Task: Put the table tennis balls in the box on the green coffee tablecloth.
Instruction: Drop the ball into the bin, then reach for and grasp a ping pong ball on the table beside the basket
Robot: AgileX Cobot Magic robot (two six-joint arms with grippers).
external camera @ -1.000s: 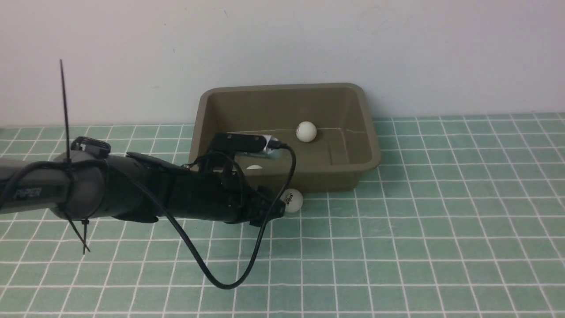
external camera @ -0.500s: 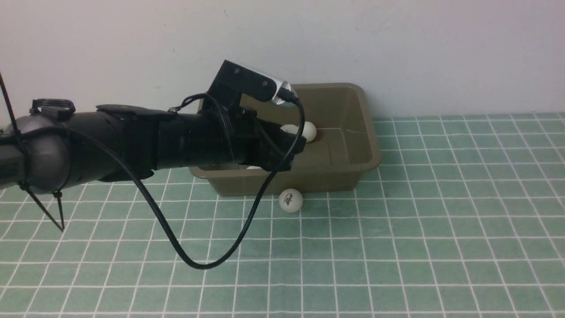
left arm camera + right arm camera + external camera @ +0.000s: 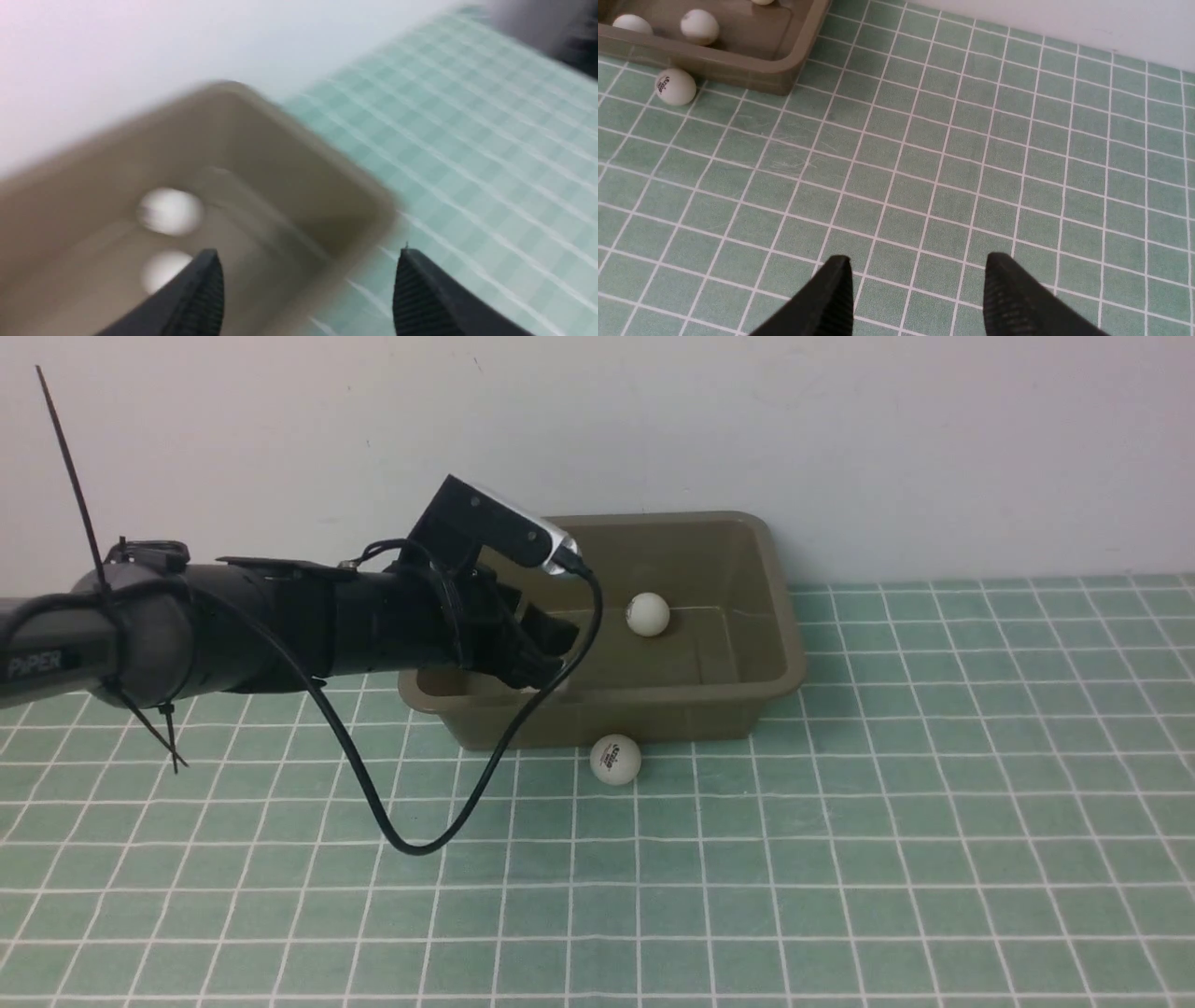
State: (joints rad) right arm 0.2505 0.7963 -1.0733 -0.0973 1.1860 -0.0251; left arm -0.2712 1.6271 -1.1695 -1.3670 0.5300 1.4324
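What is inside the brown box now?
Three table tennis balls show inside the box in the right wrist view. The left arm covers its left part in the front view; what lies there is hidden.

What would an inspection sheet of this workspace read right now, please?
Surface: green coffee tablecloth, lying flat.
Job's things: box at the back, by the wall; three table tennis balls inside it, as the right wrist view shows; a fourth ball on the cloth beside the box's front wall.
Clutter: nothing seen.
End effectors: left end effector open and empty, at the box's left part; right end effector open and empty, above bare cloth.
Cables: black cable loops down from the wrist camera; zip-tie tails stick out of the left arm.
Surroundings: plain white wall.
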